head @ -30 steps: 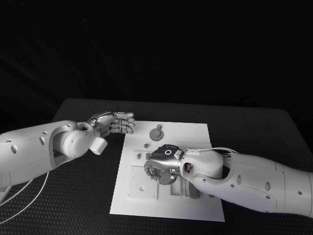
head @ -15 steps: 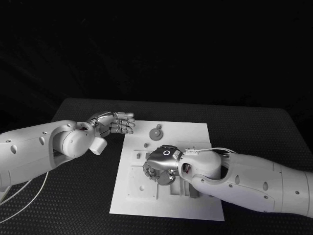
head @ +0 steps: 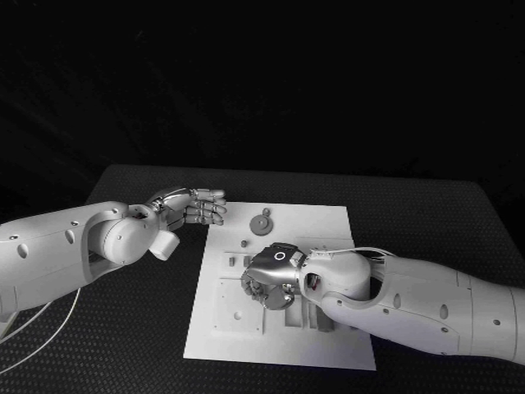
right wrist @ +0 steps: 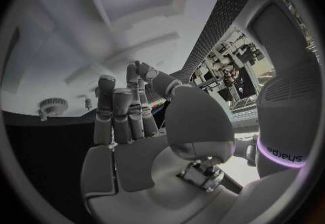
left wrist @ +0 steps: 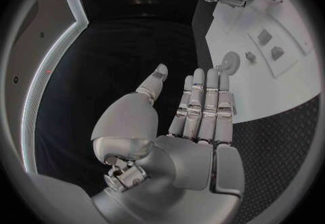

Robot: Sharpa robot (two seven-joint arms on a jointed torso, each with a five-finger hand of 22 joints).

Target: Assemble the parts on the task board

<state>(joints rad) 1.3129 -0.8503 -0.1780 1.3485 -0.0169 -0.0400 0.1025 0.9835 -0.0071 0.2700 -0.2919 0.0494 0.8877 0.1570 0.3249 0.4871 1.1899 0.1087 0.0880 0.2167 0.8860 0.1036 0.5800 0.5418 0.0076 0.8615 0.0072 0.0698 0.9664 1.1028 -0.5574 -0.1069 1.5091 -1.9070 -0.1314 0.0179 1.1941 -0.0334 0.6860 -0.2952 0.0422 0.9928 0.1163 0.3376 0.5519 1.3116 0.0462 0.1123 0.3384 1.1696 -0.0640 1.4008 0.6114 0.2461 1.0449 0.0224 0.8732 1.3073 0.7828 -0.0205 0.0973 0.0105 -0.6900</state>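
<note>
My right hand (head: 272, 279) hovers low over the middle of the task board (head: 321, 226), fingers curled down toward a part I cannot make out; whether they hold anything, I cannot tell. The gear (head: 262, 222) lies beyond, nearer my left hand (head: 192, 205), which holds nothing, fingers straight.
</note>
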